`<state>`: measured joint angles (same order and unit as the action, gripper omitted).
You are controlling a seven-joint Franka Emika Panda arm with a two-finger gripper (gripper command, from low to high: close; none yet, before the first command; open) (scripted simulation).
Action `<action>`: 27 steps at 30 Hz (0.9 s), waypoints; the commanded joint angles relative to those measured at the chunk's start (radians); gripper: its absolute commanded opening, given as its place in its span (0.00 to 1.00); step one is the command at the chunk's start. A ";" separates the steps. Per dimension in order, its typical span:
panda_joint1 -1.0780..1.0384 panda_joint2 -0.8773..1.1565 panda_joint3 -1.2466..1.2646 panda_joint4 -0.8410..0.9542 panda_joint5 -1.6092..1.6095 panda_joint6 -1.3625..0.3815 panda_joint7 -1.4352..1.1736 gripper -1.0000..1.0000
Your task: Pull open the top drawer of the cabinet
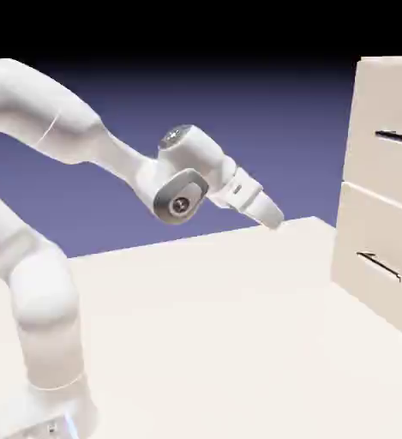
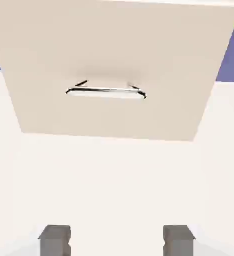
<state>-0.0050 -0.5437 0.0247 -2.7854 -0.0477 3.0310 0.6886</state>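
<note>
The cream-beige cabinet (image 1: 384, 214) stands at the exterior view's right edge, on the table. Its top drawer (image 1: 384, 111) carries a thin dark bar handle (image 1: 399, 137). My gripper (image 1: 273, 220) hangs in mid-air well to the left of the cabinet, lower than that handle, and points down and to the right. In the hand view the grey fingertips (image 2: 54, 239) stand wide apart with nothing between them, so the gripper (image 2: 116, 241) is open. That view is filled mostly by the lower drawer front (image 2: 109, 50) with its own dark handle (image 2: 106, 91); the top drawer falls outside it.
The lower drawer (image 1: 371, 257) with its handle (image 1: 380, 267) sits under the top one. The pale table (image 1: 204, 326) stretches between the arm's base and the cabinet's foot. A blue-violet backdrop lies behind.
</note>
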 commanded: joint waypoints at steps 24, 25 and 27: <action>-0.339 0.523 0.492 0.489 -0.949 -0.120 -1.044 0.50; -0.353 0.545 0.513 0.509 -0.989 -0.125 -1.087 0.50; -0.381 0.589 0.554 0.550 -1.068 -0.135 -1.174 0.50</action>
<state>-0.3850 0.0448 0.5785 -2.2358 -1.1155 2.8959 -0.4857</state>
